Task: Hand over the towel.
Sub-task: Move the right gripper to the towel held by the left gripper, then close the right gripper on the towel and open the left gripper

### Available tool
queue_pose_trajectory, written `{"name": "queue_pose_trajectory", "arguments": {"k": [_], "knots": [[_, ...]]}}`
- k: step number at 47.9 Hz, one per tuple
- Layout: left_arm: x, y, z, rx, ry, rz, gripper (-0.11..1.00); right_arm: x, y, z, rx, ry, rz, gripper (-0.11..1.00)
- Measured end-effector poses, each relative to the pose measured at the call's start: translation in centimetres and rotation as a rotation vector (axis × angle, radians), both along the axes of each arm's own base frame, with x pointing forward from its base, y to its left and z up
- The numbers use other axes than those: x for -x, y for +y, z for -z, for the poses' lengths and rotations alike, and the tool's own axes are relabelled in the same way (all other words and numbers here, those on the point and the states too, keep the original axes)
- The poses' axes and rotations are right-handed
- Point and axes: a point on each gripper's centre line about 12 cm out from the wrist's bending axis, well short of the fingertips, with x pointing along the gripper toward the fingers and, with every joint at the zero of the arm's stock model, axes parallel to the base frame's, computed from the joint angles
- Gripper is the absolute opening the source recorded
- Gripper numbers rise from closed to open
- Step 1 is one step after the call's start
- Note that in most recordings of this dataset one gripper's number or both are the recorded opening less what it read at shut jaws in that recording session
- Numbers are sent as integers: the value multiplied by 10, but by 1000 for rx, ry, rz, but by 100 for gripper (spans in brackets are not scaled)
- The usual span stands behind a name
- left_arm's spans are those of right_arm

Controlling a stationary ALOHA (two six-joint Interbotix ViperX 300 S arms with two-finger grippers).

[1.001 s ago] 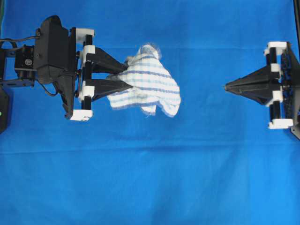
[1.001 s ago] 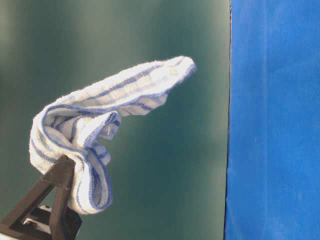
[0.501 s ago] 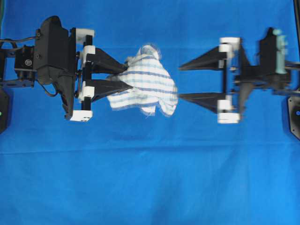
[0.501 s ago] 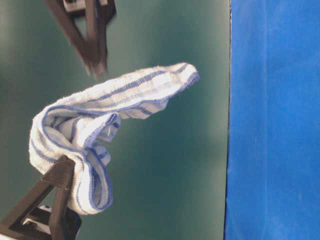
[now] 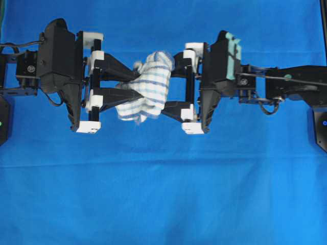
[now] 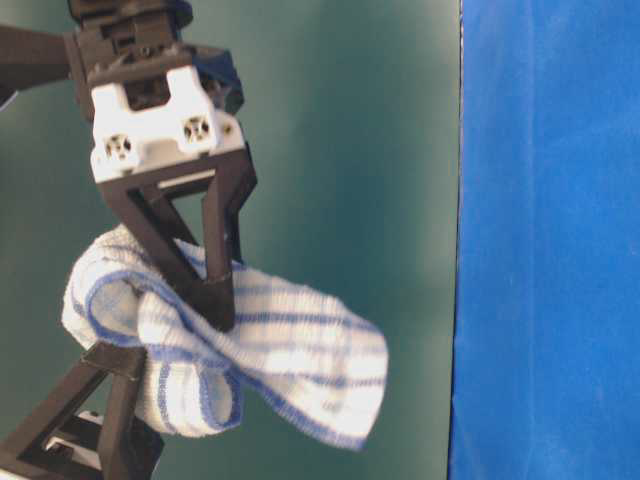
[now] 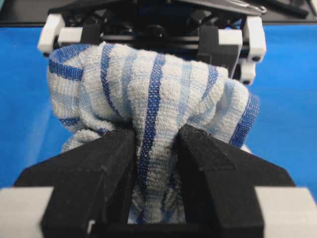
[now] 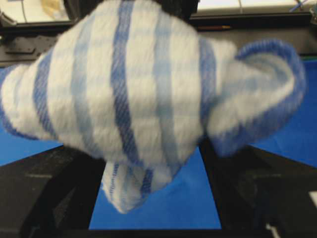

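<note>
Now left claw [image 5: 134, 87] clamped on towel [image 5: 151, 86]; right claw [image 5: 168, 89] spread wide around its far end

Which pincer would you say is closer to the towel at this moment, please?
Left. The left pincer is shut on the towel, pinching one end. The right pincer stands open with its fingers on either side of the towel's other end, not yet clamped on it.
</note>
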Motion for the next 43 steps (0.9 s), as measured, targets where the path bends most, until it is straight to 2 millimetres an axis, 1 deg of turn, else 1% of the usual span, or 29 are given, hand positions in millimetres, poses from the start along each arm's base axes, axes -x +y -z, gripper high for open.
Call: {"name": "queue_pose_trajectory", "arguments": {"k": [10, 14, 17, 24, 26, 43], "knots": [[0, 0, 0, 0, 0, 0, 20, -2, 0, -1, 0, -5, 0, 70], [0, 1, 0, 0, 2, -2, 20, -2, 0, 0, 5, -1, -1, 67], [0, 1, 0, 0, 0, -2, 20, -2, 0, -2, 11, -4, -1, 56], [-1, 0, 3, 0, 8, 0, 20, -2, 1, 0, 22, 6, -8, 13], [-2, 0, 3, -1, 9, 0, 20, -2, 1, -1, 22, 3, -6, 6], [-3, 1, 4, -75, 14, 12, 20, -2, 1, 2, 22, 27, -7, 6]]}}
